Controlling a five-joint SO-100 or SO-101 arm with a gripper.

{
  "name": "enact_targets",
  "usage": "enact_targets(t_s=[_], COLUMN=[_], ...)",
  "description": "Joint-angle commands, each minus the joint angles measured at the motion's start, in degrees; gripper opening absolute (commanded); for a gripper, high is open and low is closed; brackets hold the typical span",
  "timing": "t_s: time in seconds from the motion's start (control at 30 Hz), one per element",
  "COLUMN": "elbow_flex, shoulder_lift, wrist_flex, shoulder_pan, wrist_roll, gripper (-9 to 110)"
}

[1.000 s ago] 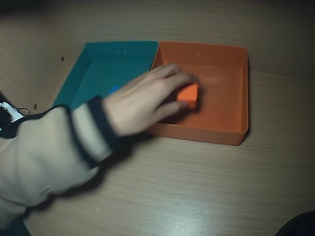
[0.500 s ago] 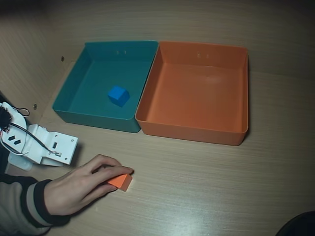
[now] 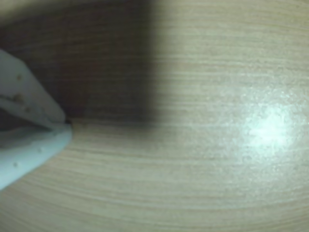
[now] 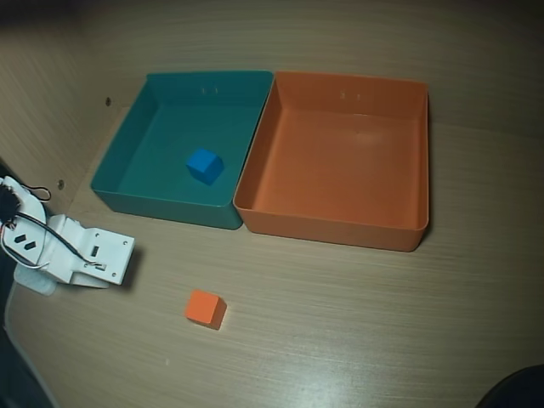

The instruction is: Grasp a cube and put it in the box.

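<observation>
In the overhead view the small orange cube [image 4: 205, 308] lies on the bare wooden table, in front of the trays. The box [image 4: 340, 223], a shallow orange tray, stands at the back right with nothing in it. My gripper [image 4: 109, 262] rests low at the left edge, a hand's width left of the cube and slightly behind it. In the wrist view its two white fingers [image 3: 34, 145] meet at a point, so the gripper [image 3: 66, 123] is shut on nothing. The wrist view shows only table wood, with neither cube nor box.
A teal tray [image 4: 161, 202] stands flush against the box's left side and holds a small blue cube [image 4: 204, 166]. Black wires [image 4: 25, 242] run over the arm's white body. A dark object [image 4: 514, 389] sits at the bottom right corner.
A person's hand lifted the orange cube out of the box, set it down on the table in front of the trays, then left the view. My arm stayed still.
</observation>
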Motion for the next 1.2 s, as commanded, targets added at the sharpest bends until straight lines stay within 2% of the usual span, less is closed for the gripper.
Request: enact_targets(t_s=[0.0, 0.3, 0.83, 0.97, 1.17], elbow_flex=[3.3, -6.9, -72.9, -86.0, -96.9], shoulder_lift=[0.3, -3.2, -74.2, -86.0, -97.6], wrist_flex=[0.8, 0.8, 0.8, 0.8, 0.8], shoulder_pan=[-0.2, -0.4, -0.5, -0.4, 0.0], wrist_roll=[-0.6, -1.7, -1.2, -0.7, -0.7], gripper=[-6, -6, -5, -5, -2])
